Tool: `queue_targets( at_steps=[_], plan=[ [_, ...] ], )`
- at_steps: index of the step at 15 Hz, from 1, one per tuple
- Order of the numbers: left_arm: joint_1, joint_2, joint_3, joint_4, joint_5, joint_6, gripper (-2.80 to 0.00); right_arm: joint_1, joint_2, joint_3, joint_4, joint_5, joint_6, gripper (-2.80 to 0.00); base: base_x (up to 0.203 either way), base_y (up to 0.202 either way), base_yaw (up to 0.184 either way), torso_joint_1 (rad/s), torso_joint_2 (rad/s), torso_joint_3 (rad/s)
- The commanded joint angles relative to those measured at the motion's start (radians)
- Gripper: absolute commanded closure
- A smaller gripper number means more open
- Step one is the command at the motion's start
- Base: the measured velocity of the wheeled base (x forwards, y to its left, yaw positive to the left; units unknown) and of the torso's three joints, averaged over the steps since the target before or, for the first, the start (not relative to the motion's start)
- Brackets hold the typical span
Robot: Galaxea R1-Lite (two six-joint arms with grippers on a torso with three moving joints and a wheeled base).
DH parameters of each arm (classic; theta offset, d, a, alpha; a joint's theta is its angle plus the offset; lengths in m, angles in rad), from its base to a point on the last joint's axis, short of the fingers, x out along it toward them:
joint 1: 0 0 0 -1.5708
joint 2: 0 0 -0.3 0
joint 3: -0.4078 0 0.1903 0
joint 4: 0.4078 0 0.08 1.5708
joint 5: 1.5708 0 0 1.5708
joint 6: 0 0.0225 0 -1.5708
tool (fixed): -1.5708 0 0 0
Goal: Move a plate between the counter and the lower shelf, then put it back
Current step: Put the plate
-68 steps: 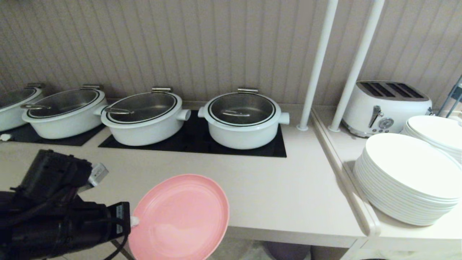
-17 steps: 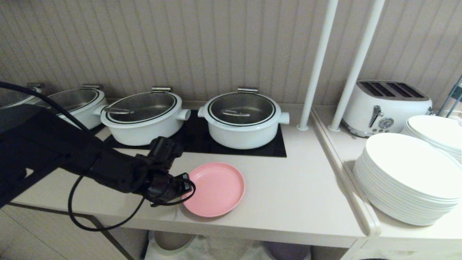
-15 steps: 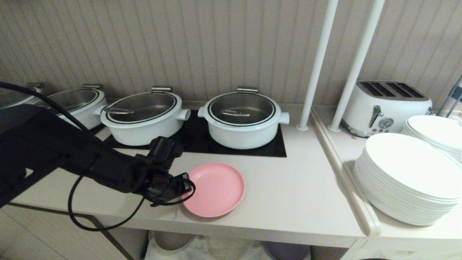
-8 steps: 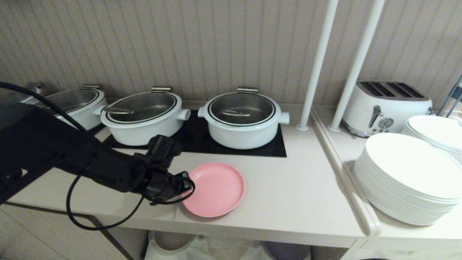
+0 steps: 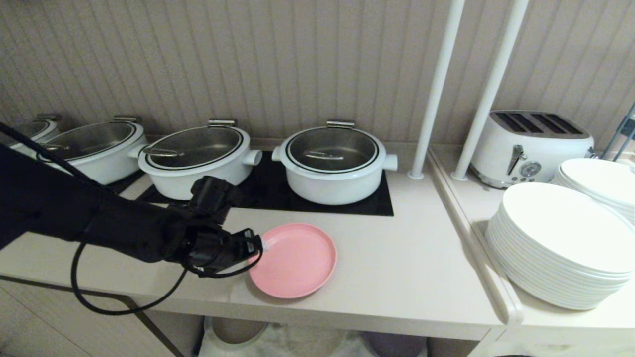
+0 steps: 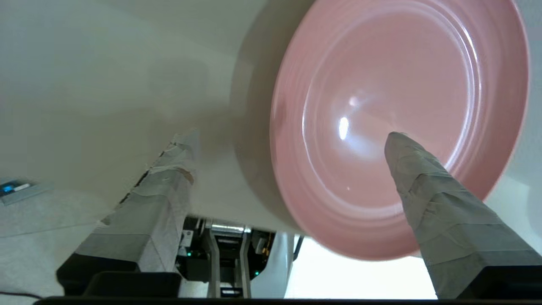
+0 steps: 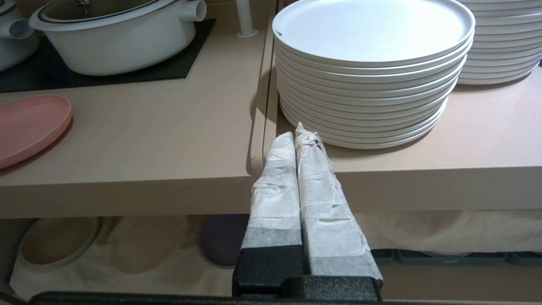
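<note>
The pink plate (image 5: 297,260) lies flat on the beige counter (image 5: 407,267), in front of the black hob panels. My left gripper (image 5: 258,244) is at the plate's left rim and stands open. In the left wrist view the left gripper (image 6: 290,136) straddles the rim of the plate (image 6: 398,106): one finger is over its inside, the other over the counter, and neither presses on it. My right gripper (image 7: 295,132) is shut on nothing, parked in front of the counter's edge. The lower shelf (image 7: 139,245) with its white cloth shows below the counter.
Four white pots (image 5: 333,163) stand on the hobs behind the plate. Two white poles (image 5: 431,99) rise at the counter's right end. A toaster (image 5: 531,146) and stacks of white plates (image 5: 560,243) fill the right top. A purple plate (image 7: 222,237) and a beige plate (image 7: 59,241) lie on the shelf.
The left gripper has opened and let go of the plate, and drawn back a little to the left. Earlier the plate was carried tilted over the counter's front edge; it now rests flat.
</note>
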Motion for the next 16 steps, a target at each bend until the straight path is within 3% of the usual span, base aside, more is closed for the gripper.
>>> queue_targets(
  at_steps=[1, 9, 10, 14, 16],
  plan=[
    [-0.009, -0.051, 0.029, 0.003, 0.016, -0.004, -2.8, 0.0, 0.0, 0.0, 0.0, 0.0, 0.001, 0.0, 0.0, 0.0, 0.0, 0.0, 0.0, 0.0],
    [-0.042, -0.165, 0.133, -0.013, 0.063, -0.005, -2.8, 0.0, 0.0, 0.0, 0.0, 0.0, 0.001, 0.0, 0.0, 0.0, 0.0, 0.0, 0.0, 0.0],
    [-0.049, -0.177, 0.141, -0.013, 0.07, -0.005, 0.0, 0.0, 0.0, 0.0, 0.0, 0.0, 0.001, 0.0, 0.0, 0.0, 0.0, 0.0, 0.0, 0.0],
    [-0.088, -0.215, 0.153, -0.012, 0.142, -0.007, 0.0, 0.0, 0.0, 0.0, 0.0, 0.0, 0.001, 0.0, 0.0, 0.0, 0.0, 0.0, 0.0, 0.0],
    [-0.115, -0.241, 0.162, -0.012, 0.209, -0.007, 0.0, 0.0, 0.0, 0.0, 0.0, 0.0, 0.001, 0.0, 0.0, 0.0, 0.0, 0.0, 0.0, 0.0]
  ],
)
